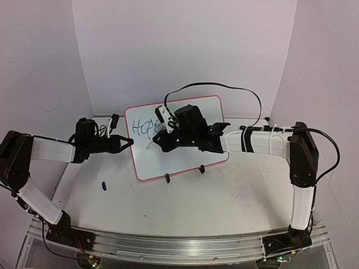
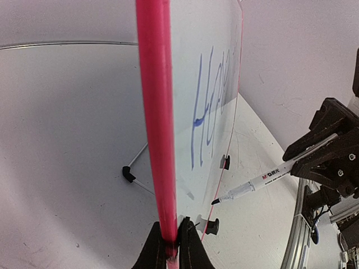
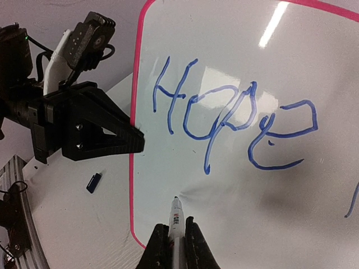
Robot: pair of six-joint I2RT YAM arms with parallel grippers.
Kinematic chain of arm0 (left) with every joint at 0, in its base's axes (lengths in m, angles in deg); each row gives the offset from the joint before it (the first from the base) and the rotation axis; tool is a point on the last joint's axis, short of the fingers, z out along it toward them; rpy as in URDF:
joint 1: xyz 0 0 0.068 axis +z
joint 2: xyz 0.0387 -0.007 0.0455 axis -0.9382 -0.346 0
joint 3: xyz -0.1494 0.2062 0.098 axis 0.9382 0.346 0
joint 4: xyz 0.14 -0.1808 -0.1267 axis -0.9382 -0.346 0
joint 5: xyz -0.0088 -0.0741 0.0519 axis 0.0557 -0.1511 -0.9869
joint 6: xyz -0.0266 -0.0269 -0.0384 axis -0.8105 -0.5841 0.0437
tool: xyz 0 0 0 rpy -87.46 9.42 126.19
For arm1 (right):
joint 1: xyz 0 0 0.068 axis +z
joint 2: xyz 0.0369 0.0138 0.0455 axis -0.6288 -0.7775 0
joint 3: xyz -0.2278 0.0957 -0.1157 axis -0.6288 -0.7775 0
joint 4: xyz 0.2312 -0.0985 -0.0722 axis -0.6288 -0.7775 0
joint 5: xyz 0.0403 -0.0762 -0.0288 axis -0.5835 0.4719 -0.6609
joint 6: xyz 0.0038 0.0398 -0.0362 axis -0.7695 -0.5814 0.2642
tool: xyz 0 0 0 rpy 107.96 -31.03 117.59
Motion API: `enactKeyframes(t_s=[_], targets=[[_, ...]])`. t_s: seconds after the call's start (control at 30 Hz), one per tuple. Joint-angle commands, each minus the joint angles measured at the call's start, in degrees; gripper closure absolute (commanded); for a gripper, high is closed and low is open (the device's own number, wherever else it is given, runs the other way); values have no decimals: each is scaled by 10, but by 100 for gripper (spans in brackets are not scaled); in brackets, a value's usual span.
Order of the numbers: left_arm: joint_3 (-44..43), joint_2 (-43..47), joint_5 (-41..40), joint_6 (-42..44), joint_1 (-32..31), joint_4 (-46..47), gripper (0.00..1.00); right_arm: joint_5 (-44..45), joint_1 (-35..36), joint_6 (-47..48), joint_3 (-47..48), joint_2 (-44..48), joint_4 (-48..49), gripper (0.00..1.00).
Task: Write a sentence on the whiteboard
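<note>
The whiteboard point(image 1: 182, 159) stands upright on the table, red-pink rim around it. My left gripper point(image 1: 128, 142) is shut on its left edge; in the left wrist view that gripper point(image 2: 171, 238) pinches the rim point(image 2: 154, 112). The sentence point(image 3: 224, 120) reads "Hope" in blue on the board's upper left, with one more blue stroke point(image 3: 353, 203) at the frame's right edge. My right gripper point(image 3: 178, 241) is shut on a white marker point(image 3: 178, 216). The marker tip point(image 2: 215, 200) hovers just off the board, below the "H".
A small dark blue cap point(image 1: 104, 185) lies on the table left of the board. Two black clip feet point(image 1: 167, 178) point(image 1: 201, 169) hold the board's lower edge. A wire stand foot point(image 2: 129, 175) sits behind the board. White walls enclose the back and sides.
</note>
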Motion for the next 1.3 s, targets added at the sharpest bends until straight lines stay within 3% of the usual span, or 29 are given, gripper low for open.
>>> enactKeyframes(t_s=[0.0,0.33,0.9,1.27], targets=[[-18,-11,-88,28,-6,-15,100,21,1,13,36,-15,5,100],[-18,-6,-88,29,-7,-14,100,18,1,5,16,-11,5,100],[-16,-4,-89,32,-6,-14,100,-15,8,-38,-98,27,20,100],[-15,-4,-89,32,-5,-14,100,7,3,-33,-35,3,24,100]])
